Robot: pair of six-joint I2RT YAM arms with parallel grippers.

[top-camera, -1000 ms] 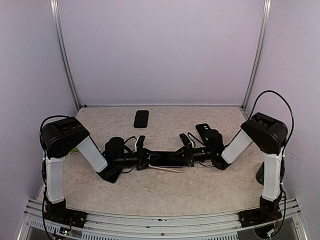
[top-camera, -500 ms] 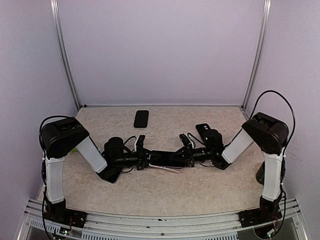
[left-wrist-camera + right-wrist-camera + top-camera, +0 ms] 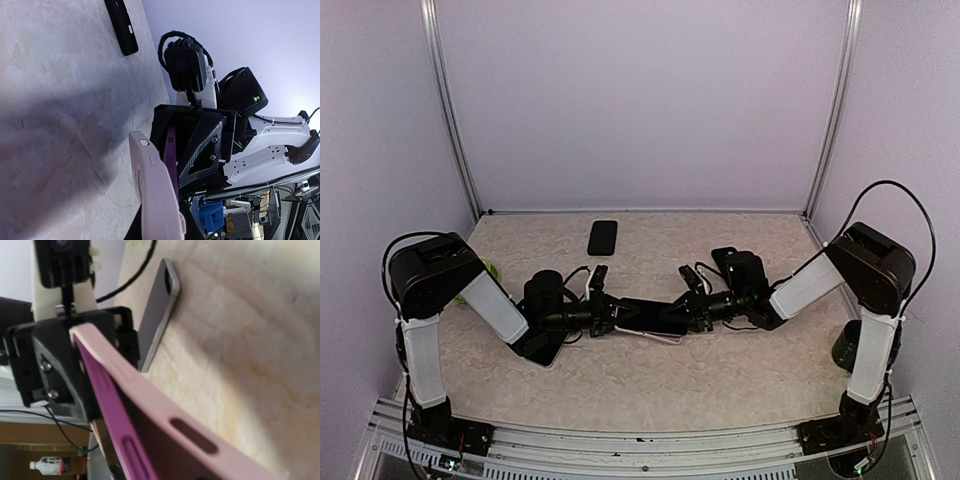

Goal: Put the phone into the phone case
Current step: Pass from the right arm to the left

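1. I see the pink phone case (image 3: 650, 320) at the middle of the worktop (image 3: 650, 395), spanning the gap between my two arms, its long axis running from 9 to 3 o'clock.
2. My left hand (image 3: 610, 318) is on the 9 o'clock end of the case. Its fingers are pinched nearly together on the case wall, and the right wrist view shows that end seated between them.
3. My right hand (image 3: 688, 318) sits at the 3 o'clock end with a finger on either side of the case. The jaws stand a little apart, and I cannot tell whether they are pressing on the case or slack around it.
4. Up close, the case shows a purple-edged phone partly in it and side cut-outs. It is held broad side up, somewhat tilted, and its shadow falls on the worktop below.
5. A silver-edged phone (image 3: 548, 350) lies flat at about 8 o'clock, just beside my left forearm and apart from the case, dark face up.
6. A black phone (image 3: 603, 237) lies flat at 12 o'clock near the back wall, well apart from both hands.
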